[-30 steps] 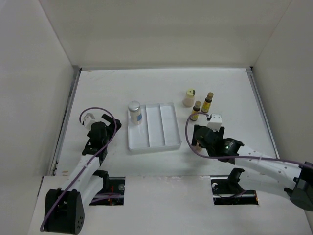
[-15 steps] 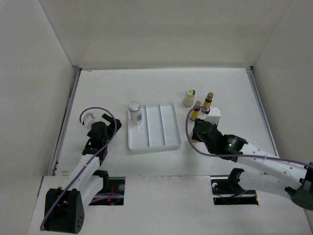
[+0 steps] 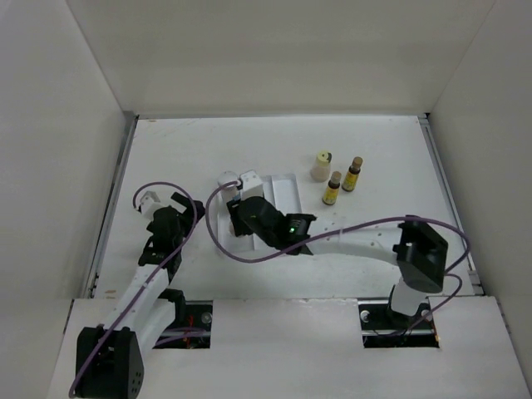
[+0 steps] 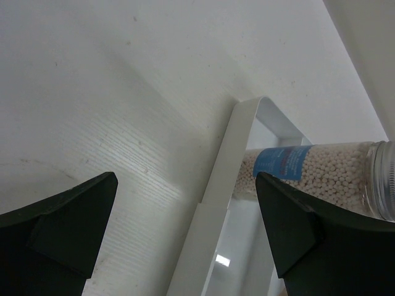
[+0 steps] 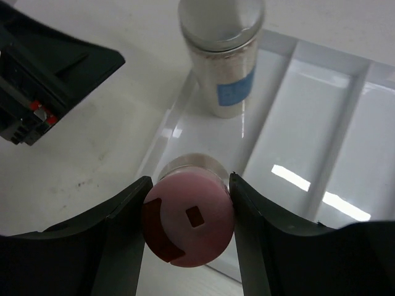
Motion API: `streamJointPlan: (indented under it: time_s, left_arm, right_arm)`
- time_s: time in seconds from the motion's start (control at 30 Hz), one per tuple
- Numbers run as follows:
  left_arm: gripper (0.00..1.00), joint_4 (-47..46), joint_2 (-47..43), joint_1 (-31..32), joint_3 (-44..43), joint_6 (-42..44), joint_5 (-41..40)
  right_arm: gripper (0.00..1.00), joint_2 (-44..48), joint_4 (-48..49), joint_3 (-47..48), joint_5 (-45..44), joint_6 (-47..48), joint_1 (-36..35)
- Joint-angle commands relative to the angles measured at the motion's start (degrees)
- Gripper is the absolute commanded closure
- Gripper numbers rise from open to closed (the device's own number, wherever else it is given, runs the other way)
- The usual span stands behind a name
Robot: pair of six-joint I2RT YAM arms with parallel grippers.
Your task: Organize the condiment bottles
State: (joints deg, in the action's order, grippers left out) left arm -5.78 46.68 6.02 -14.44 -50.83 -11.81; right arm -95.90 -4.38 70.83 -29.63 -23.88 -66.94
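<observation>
Right jaws grip the pink-capped bottle [image 5: 187, 217] over the tray [image 5: 308, 123] rim, where misaligned lowering could topple it or the silver-capped bottle [image 5: 222, 55]; left jaws open.

The right arm [image 3: 357, 241] folds at its elbow above its base at 5 o'clock. Its forearm reaches across toward 9 o'clock, with the wrist pitched down. The right gripper [image 5: 189, 206] is clamped on the pink-capped bottle [image 5: 185, 246], one finger on each side of the cap. The left arm [image 3: 141, 283] rises from 7 o'clock toward 12. The left gripper [image 4: 185, 185] has its fingers spread wide, holding nothing.
</observation>
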Motion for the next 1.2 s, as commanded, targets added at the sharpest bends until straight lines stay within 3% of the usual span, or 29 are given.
streamJointPlan:
  time_s: [0.0,0.13,0.27,0.37,0.53,0.7,0.87,1.03,1.17]
  left_arm:
    - [0.00,-1.1,-0.5,-0.5,-0.9,0.6,-0.7]
    - [0.00,-1.4,0.2,-0.7,-1.2,0.2,-0.6]
    - [0.00,-1.5,-0.2,-1.1,-0.7,0.1,-0.8]
    - [0.00,-1.4,0.7,-1.1,-0.9,0.1,-0.5]
    - [0.00,-1.3,0.1,-1.2,-0.9,-0.1,-0.8]
    - [0.00,-1.6,-0.3,-0.8,-0.7,-0.1,-0.8]
    - [0.00,-1.8,1.1,-0.2,-1.5,-0.1,-0.8]
    - [0.00,-1.7,1.4,-0.2,-1.7,-0.1,-0.9]
    - [0.00,-2.4,1.3,-0.4,-1.2,-0.1,-1.0]
  right_arm:
    - [0.58,-4.4,5.4,5.6,2.3,3.7,-0.9]
    - [0.54,-10.5,4.0,8.4,1.4,3.8,-1.2]
    - [0.40,-12.9,3.9,8.6,0.5,3.1,-2.0]
    - [0.22,-11.3,3.9,8.2,0.1,3.1,-2.3]
    - [0.10,-2.0,4.4,3.6,-0.4,2.9,-2.1]
    - [0.09,14.6,6.5,-8.8,-1.3,1.0,4.7]
    - [0.11,25.8,2.2,-18.3,-2.5,-2.6,20.6]
    - [0.12,25.2,-1.2,-18.9,-3.4,-1.0,30.6]
    - [0.15,20.4,-1.1,-17.3,-2.8,-0.1,34.0]
